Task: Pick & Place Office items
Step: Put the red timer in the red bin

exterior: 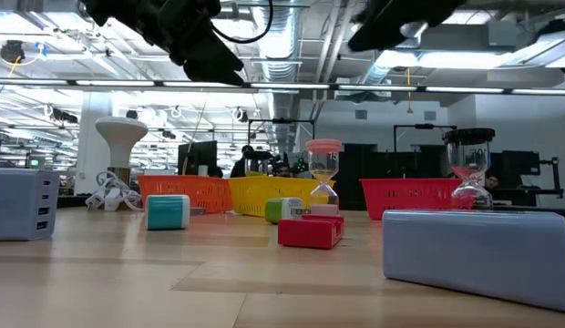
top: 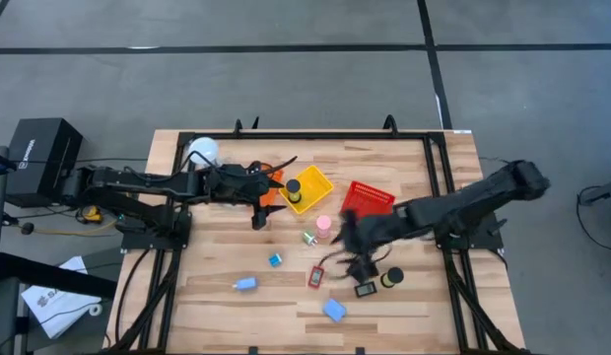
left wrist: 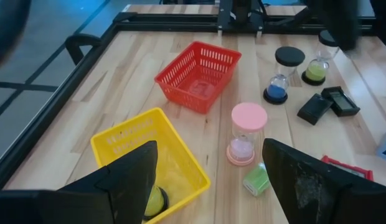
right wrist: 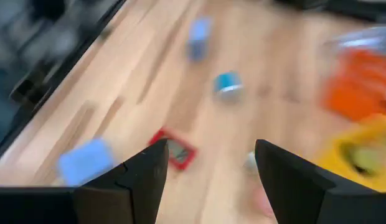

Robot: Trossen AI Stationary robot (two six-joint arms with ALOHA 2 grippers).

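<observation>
Although the high view takes in the whole wooden surface (top: pixel 404 306), the right gripper (top: pixel 357 258) is smeared by motion there, so its fingers cannot be read from above. Its own wrist view shows two dark fingers (right wrist: pixel 138 180) standing apart with bare wood between them and nothing gripped; everything beyond is blurred into patches: a red rectangle (right wrist: pixel 173 149), a light-blue block (right wrist: pixel 86 160) and a round blue item (right wrist: pixel 228 83).

The left gripper (left wrist: pixel 208 180) hangs over the yellow basket (left wrist: pixel 137 140), spread wide and empty. A yellowish object in that basket is mostly hidden behind one finger. Past it the pink sand timer (left wrist: pixel 245 134) stands upright on the surface, a small green block (left wrist: pixel 256 179) just beside its base, with the red basket (left wrist: pixel 198 74) farther on. Two black-capped timers, one with blue sand (left wrist: pixel 281 76) and one with green (left wrist: pixel 319 59), stand near two flat black rectangles (left wrist: pixel 329 104); the red rectangle is partly hidden behind the right-hand finger.

In the low view both arms are cropped at the top, and a grey-blue block (exterior: pixel 474 251) close to the lens blocks the ground behind it.
</observation>
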